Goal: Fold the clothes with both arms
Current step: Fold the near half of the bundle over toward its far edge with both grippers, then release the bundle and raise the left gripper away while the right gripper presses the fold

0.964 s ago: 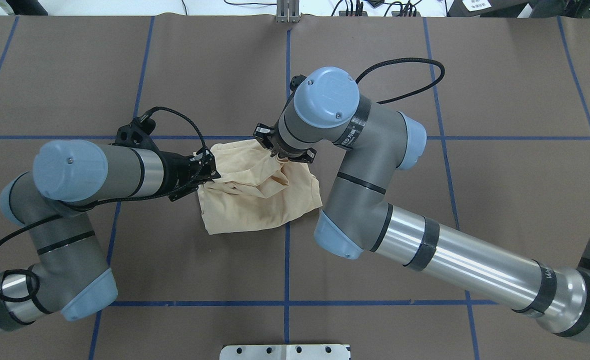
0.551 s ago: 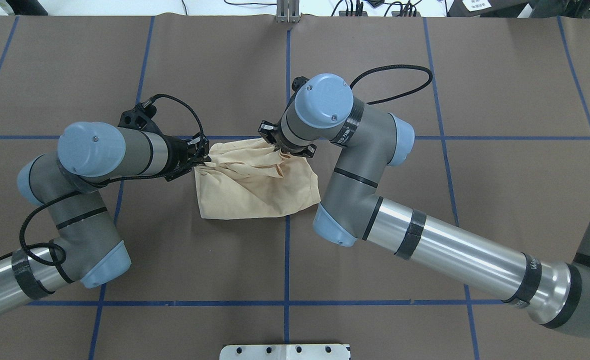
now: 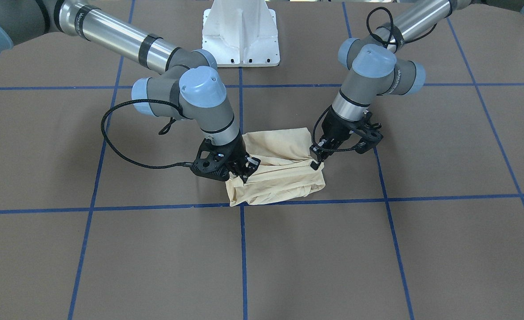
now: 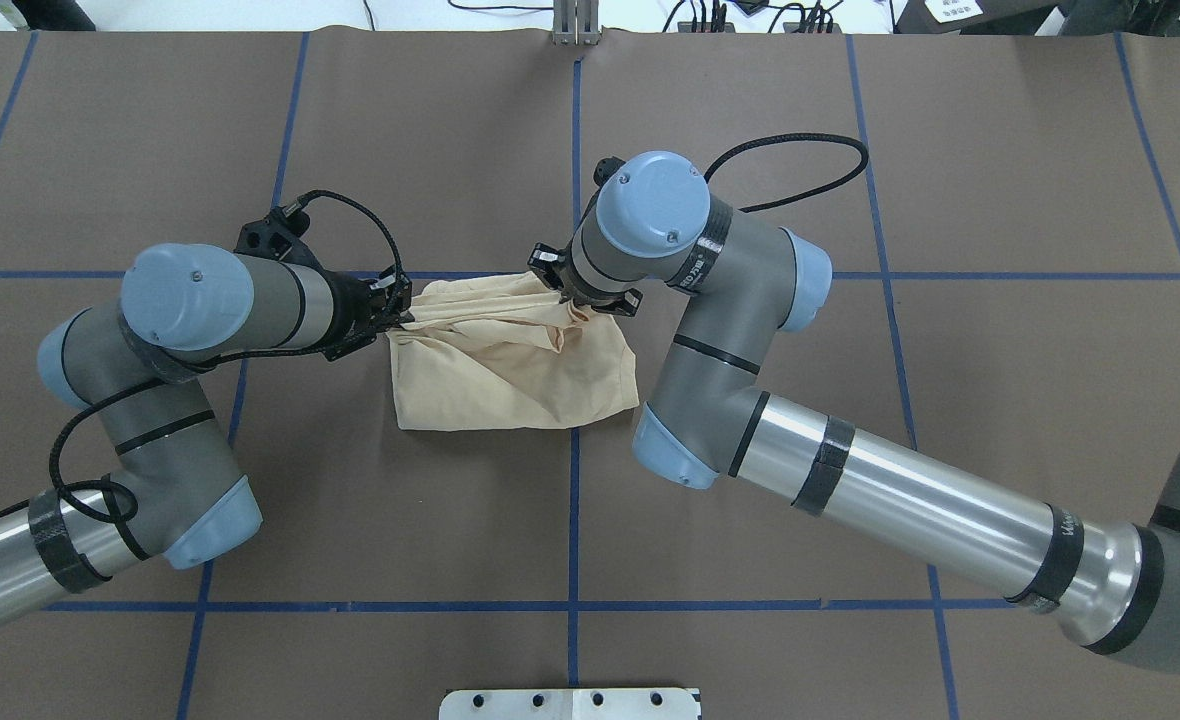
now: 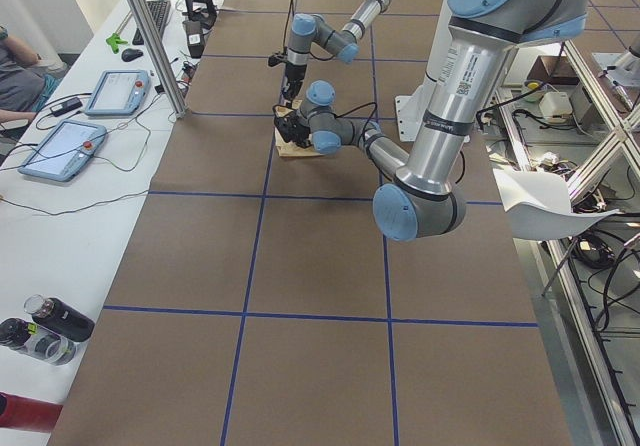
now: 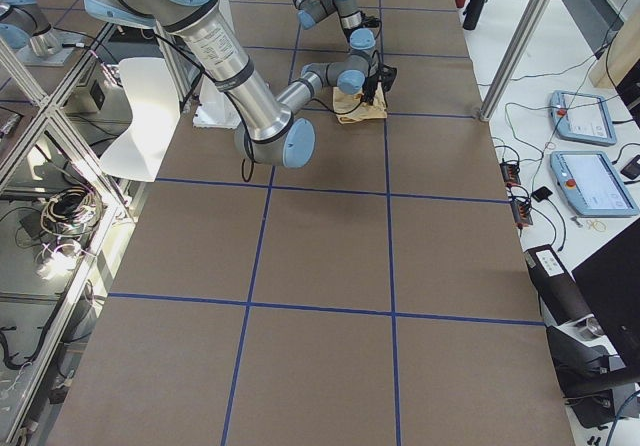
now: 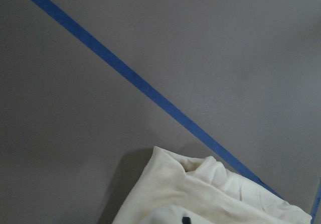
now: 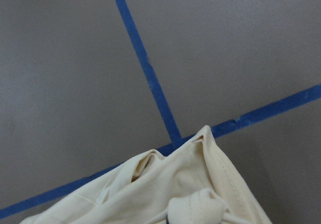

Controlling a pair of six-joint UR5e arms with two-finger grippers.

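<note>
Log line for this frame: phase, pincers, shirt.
phase: mid-fold | left pincer: shut on shirt corner | right pincer: shut on opposite corner | shirt: bunched, edge stretched between pincers

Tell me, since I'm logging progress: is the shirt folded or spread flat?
Folded, roughly: the shirt is a small wrinkled bundle, the left gripper and right gripper pinching its far corners.

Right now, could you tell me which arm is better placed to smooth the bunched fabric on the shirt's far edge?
Probably the right one: the right end effector grips the shirt right at the bunched folds, while the left end effector holds the flatter opposite corner.
</note>
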